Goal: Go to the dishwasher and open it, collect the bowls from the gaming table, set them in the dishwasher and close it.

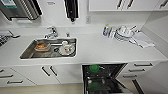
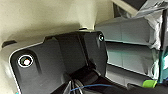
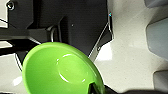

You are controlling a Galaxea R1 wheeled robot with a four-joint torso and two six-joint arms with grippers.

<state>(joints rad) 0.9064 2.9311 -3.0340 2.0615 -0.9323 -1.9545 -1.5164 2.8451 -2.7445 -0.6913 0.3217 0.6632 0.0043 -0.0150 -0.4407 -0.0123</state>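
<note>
One white countertop (image 1: 100,50), spanning the head view wall to wall. Front edge straight, with a wide bare stretch between sink and plate stack.

Below it, one dishwasher (image 1: 110,77), right of centre. Stands open, dark interior exposed. Shows two green round shapes, likely reflections of a green bowl: one at the back (image 1: 94,68), one nearer the front (image 1: 95,86). Flanked by two white cabinet doors (image 1: 47,73) on the left, dark handles side by side, and drawer fronts (image 1: 140,68) on the right. More drawers (image 1: 10,77) at far left.

One steel sink (image 1: 30,52), set into the counter left of centre, with one faucet (image 1: 52,32) behind it. Contains a few dishes, among them something orange-brown (image 1: 41,46) and white crockery (image 1: 66,48).

One stack of white plates (image 1: 123,33) on the counter's right end, near the back wall. Just beside it, one crumpled cloth (image 1: 142,40) and one small bottle (image 1: 106,30).

Strip of pale floor (image 1: 50,89) open in front of the left cabinets.

Right gripper (image 3: 93,88): clenched on the rim of one green bowl (image 3: 60,72), tilted, above pale floor.

Left gripper: jaw state cannot be told from the left wrist view. One small lime-green patch (image 2: 149,83) at that view's edge, unidentifiable.
</note>
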